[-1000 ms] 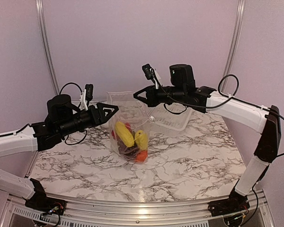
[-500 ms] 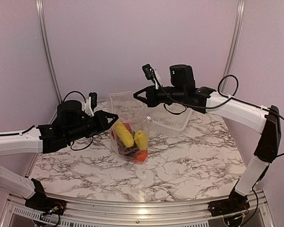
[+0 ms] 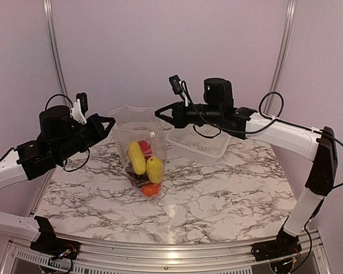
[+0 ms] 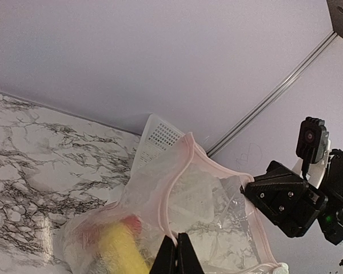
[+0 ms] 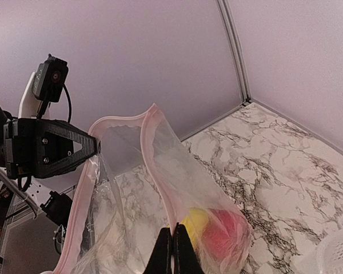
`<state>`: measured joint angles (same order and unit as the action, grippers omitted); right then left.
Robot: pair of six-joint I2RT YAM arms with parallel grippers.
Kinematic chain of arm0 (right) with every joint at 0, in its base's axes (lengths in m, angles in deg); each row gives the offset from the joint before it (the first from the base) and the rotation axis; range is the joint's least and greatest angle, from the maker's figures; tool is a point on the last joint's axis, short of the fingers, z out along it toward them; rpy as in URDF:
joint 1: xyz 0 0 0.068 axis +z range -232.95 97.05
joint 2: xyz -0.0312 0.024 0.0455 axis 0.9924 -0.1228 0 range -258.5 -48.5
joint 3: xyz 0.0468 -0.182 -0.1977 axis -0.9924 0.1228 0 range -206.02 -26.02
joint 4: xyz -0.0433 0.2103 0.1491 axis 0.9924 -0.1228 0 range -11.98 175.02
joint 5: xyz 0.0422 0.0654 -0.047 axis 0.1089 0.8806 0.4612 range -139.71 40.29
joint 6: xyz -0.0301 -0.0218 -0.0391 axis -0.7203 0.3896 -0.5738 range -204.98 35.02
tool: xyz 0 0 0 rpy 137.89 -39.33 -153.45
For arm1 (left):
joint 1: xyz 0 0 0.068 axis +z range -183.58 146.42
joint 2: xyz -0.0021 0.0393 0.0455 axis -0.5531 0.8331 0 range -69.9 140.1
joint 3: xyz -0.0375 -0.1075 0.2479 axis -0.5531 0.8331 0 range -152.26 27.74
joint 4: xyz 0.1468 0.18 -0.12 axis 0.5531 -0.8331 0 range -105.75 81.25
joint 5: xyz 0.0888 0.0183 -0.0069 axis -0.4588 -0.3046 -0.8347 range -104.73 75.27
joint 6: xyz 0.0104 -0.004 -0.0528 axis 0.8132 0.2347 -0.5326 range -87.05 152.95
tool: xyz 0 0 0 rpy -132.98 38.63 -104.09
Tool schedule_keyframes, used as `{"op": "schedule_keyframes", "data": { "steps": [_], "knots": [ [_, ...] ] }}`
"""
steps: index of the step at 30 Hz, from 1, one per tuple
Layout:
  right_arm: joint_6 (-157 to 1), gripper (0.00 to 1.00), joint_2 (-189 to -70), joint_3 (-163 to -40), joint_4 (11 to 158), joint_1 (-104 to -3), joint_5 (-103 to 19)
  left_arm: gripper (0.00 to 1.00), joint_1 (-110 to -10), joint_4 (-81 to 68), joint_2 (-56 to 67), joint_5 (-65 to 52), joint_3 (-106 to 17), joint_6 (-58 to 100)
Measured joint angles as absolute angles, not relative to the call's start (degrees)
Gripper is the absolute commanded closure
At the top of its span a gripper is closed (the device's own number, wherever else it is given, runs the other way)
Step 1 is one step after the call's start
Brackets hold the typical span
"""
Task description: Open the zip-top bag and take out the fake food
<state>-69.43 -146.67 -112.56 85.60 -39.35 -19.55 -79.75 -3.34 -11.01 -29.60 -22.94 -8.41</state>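
The clear zip-top bag (image 3: 138,140) hangs stretched between my two grippers, its pink zip rim (image 4: 170,188) pulled apart into a wide mouth. My left gripper (image 3: 112,121) is shut on the rim's left side (image 4: 176,237). On the opposite side of the rim, my right gripper (image 3: 158,112) is shut too (image 5: 174,227). The fake food lies in the bag's bottom: two yellow fruits (image 3: 136,157), a red apple (image 3: 145,149), an orange piece (image 3: 151,190) and dark grapes (image 3: 138,180). Through the plastic the wrist views show a yellow fruit (image 5: 197,220) and the red apple (image 5: 224,235).
A white perforated basket (image 3: 201,144) stands on the marble table behind the bag on the right, under my right arm; its wall (image 4: 158,135) also shows beyond the bag. Aluminium posts and pale walls close the back and sides.
My left gripper closed on the bag's rim and drew back to the left and up. The bag's mouth spread wide and the bag with its food shifted left. The right gripper moved slightly left.
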Motion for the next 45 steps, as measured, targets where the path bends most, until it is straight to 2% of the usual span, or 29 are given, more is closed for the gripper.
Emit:
{"op": "schedule_keyframes", "data": {
  "steps": [7, 13, 19, 22, 23, 25, 28, 31, 38, 42, 45],
  "knots": [
    [-64.62, 1.00, -148.90, -110.14, 94.65, -37.76, -16.65, 1.00, -78.42, -14.07, -12.38, -32.27, -31.51, -0.89],
    [-61.41, 1.00, -148.66, -96.08, 103.39, -37.63, -16.84, 1.00, -78.03, -17.63, -8.23, -28.07, -31.59, 2.71],
    [-60.71, 0.99, -145.08, -80.26, 106.45, -37.63, -18.55, 1.00, -78.29, -17.11, -2.13, -17.43, -28.49, 4.09],
    [-61.60, 0.87, -140.05, -74.36, 106.25, -37.63, -21.06, 1.00, -79.21, -16.10, -0.23, -12.71, -27.99, 4.97],
    [-62.10, 0.77, -138.15, -73.38, 105.57, -37.63, -22.18, 1.00, -79.67, -15.51, 0.36, -11.46, -27.99, 5.18],
    [-63.26, 0.67, -134.72, -72.96, 104.42, -37.63, -24.82, 1.00, -80.34, -14.47, 1.45, -9.58, -27.99, 5.58],
    [-64.64, 0.60, -130.76, -73.05, 103.98, -37.63, -28.21, 1.00, -81.04, -12.78, 3.66, -7.59, -28.12, 5.99],
    [-65.30, 0.61, -128.31, -73.16, 103.74, -37.37, -31.18, 1.00, -81.33, -11.58, 6.61, -5.89, -28.73, 6.26],
    [-68.51, 0.81, -129.91, -76.59, 102.12, -33.48, -33.32, 1.00, -81.77, -9.18, 11.09, -3.11, -30.08, 6.65],
    [-72.07, 0.82, -134.46, -77.22, 102.60, -32.93, -33.02, 1.00, -81.94, -8.54, 11.29, -1.89, -30.28, 6.76],
    [-75.39, 0.78, -138.96, -76.81, 104.11, -32.91, -32.30, 1.00, -81.96, -8.45, 11.26, -1.63, -30.28, 6.89]
  ]
}}
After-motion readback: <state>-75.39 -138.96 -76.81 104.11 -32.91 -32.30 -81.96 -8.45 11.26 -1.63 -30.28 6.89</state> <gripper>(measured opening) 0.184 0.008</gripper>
